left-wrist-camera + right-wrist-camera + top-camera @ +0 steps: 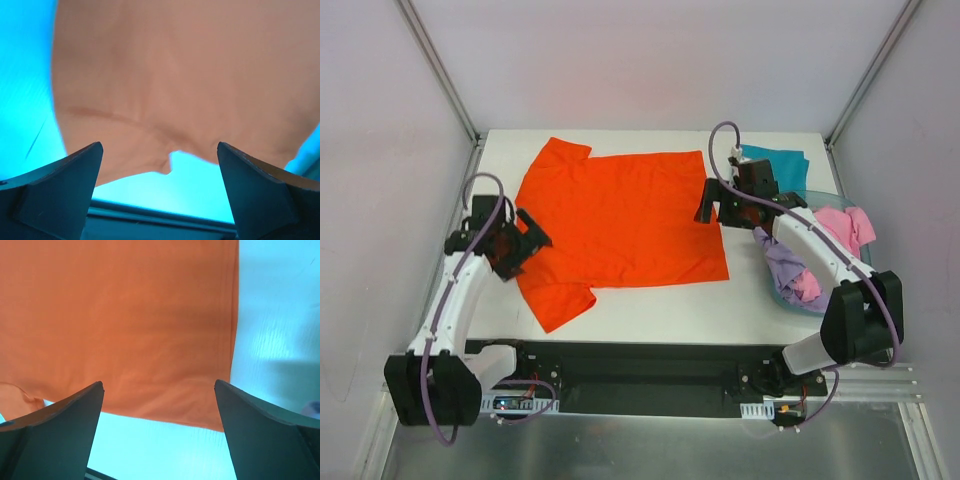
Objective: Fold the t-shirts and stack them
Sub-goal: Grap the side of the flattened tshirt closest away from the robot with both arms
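Observation:
A bright orange-red t-shirt (620, 225) lies spread flat on the white table (650, 305). My left gripper (530, 245) hovers open at the shirt's left edge, between its two sleeves. In the left wrist view the orange cloth (175, 75) fills the top, and my open left gripper (159, 146) has nothing between its fingers (65, 185). My right gripper (711, 202) stands open at the shirt's right edge. The right wrist view shows the shirt's hem corner (125, 315) beyond the empty right gripper (159, 383). A folded teal t-shirt (775, 160) lies at the back right.
A translucent blue tub (820, 192) stands at the right of the table, under my right arm. A pink t-shirt (845, 225) and a pale lavender one (783, 262) lie bunched in it. Grey walls close in the left, back and right sides.

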`<action>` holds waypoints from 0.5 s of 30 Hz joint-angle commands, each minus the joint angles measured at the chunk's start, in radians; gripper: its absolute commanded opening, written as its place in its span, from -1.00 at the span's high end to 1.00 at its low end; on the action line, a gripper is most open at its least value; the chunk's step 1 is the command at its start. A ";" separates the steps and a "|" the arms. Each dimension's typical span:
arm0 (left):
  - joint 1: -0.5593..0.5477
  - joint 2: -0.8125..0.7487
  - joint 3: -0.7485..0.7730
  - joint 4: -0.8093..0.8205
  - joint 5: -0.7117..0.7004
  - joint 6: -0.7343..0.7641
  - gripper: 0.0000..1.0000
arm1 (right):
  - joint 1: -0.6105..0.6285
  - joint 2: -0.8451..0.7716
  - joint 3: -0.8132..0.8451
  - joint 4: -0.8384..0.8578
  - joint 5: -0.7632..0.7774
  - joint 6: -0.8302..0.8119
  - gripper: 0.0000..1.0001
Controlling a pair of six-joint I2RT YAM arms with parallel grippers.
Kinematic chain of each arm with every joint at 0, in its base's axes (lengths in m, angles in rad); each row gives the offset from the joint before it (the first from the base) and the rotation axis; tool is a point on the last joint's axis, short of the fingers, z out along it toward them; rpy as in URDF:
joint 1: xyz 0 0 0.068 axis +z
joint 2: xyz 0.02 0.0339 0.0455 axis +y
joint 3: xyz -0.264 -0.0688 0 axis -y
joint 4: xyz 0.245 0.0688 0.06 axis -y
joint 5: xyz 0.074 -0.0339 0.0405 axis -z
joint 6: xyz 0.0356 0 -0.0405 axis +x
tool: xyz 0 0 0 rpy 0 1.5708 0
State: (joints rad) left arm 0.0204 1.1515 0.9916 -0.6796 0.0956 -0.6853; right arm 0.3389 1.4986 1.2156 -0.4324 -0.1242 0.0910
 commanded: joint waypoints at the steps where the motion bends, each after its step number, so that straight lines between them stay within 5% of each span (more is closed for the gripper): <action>1: -0.005 -0.172 -0.252 -0.173 0.061 -0.092 -0.99 | 0.022 -0.020 -0.154 0.100 -0.052 0.042 -0.93; 5: -0.008 -0.300 -0.440 -0.215 0.121 -0.166 -0.88 | 0.035 -0.038 -0.220 0.095 -0.017 0.052 -0.93; 10: -0.048 -0.332 -0.478 -0.215 0.089 -0.229 -0.21 | 0.046 -0.055 -0.266 0.080 -0.006 0.058 -0.93; 15: -0.059 -0.217 -0.482 -0.206 0.026 -0.257 0.10 | 0.049 -0.052 -0.275 0.078 0.021 0.069 -0.93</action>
State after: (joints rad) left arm -0.0269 0.8619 0.5102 -0.8772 0.1719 -0.8894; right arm 0.3805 1.4818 0.9455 -0.3771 -0.1337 0.1371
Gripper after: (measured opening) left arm 0.483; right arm 0.969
